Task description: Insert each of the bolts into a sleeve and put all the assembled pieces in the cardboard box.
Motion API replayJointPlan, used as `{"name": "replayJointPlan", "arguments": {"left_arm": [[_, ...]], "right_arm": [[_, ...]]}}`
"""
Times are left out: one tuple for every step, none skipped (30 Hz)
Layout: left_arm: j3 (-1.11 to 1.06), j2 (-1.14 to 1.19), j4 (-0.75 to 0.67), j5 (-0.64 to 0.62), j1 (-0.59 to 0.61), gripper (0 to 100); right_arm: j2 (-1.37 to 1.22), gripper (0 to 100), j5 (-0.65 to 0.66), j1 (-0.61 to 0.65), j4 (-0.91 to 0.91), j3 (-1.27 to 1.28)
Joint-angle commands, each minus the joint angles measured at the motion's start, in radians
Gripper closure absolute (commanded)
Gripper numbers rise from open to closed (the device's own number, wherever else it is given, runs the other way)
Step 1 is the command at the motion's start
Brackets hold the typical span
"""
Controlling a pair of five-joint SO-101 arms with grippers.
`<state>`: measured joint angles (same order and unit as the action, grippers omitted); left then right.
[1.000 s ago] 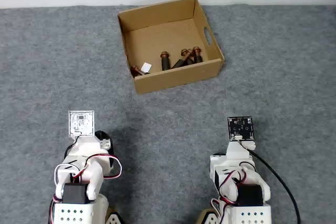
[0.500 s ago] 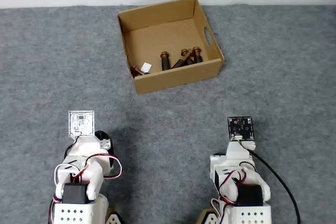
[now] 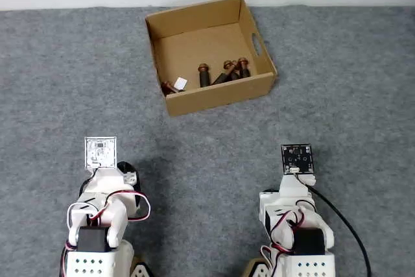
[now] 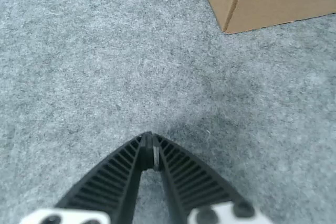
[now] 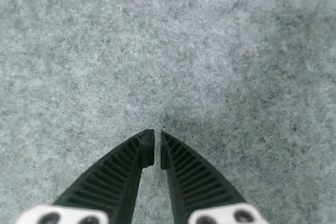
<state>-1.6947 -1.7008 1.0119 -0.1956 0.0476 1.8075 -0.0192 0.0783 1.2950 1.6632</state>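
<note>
The cardboard box (image 3: 259, 84) stands at the back of the table, a little right of centre. Inside it lie several bolt-and-sleeve pieces (image 3: 224, 72) near its front wall, and one more with a white tag (image 3: 174, 85) at the front left corner. Both arms are folded back at the table's near edge, far from the box. My left gripper (image 4: 150, 142) is shut with nothing in it, hanging over bare felt. My right gripper (image 5: 156, 141) is also shut and empty over the felt. A corner of the box (image 4: 247, 3) appears in the left wrist view.
Grey felt (image 3: 214, 147) covers the whole table. A white wall edge runs along the back. The left arm's base (image 3: 100, 225) and the right arm's base (image 3: 295, 225) sit at the near edge, with a black cable (image 3: 347, 222) trailing beside the right one.
</note>
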Motion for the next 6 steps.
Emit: {"name": "replayJointPlan", "arguments": {"left_arm": [[0.005,-0.009,0.005,0.002,0.005,100],[0.005,-0.009,0.005,0.002,0.005,100],[0.005,-0.009,0.005,0.002,0.005,100],[0.005,-0.009,0.005,0.002,0.005,100],[0.005,-0.009,0.005,0.002,0.005,100],[0.005,-0.009,0.005,0.002,0.005,100]], "right_arm": [[0.002,98.9,0.009,-0.005,0.008,0.02],[0.002,98.9,0.009,-0.005,0.008,0.02],[0.002,98.9,0.009,-0.005,0.008,0.02],[0.002,98.9,0.009,-0.005,0.008,0.02],[0.002,98.9,0.009,-0.005,0.008,0.02],[0.002,98.9,0.009,-0.005,0.008,0.02]]}}
